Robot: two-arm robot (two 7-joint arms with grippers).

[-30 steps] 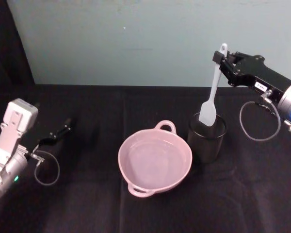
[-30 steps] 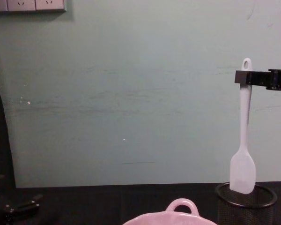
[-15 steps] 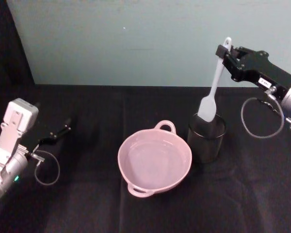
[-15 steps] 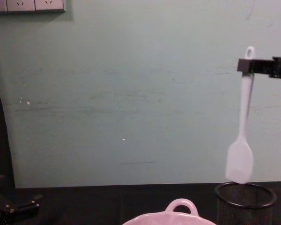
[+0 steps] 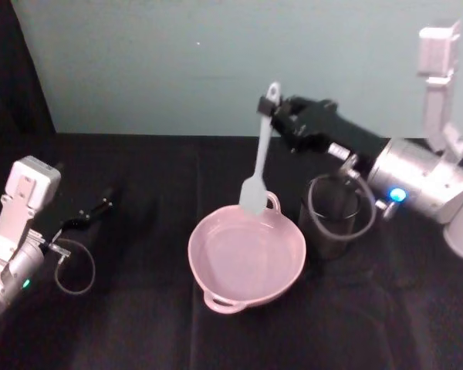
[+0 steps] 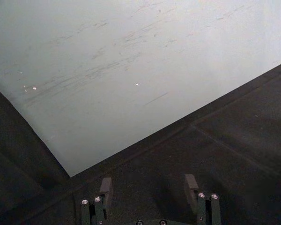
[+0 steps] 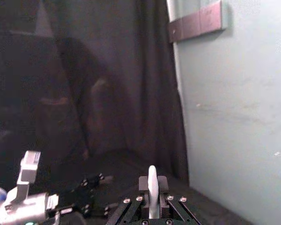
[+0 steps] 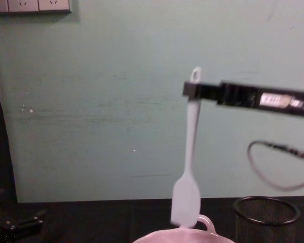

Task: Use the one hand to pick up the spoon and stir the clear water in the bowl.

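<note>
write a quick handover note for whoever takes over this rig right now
Right gripper: shut on the spoon near its eyelet, holding it upright, blade hanging just over the far rim of the bowl.
Left gripper: open, parked low at the left.
Mesh cup stands right of the bowl.
Done: spoon picked up.
To do: lower the blade into the water and stir.

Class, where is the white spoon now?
In the head view's centre, the white plastic spoon hangs from the right claw, blade above the pale pink bowl, left of the black mesh cup.
</note>
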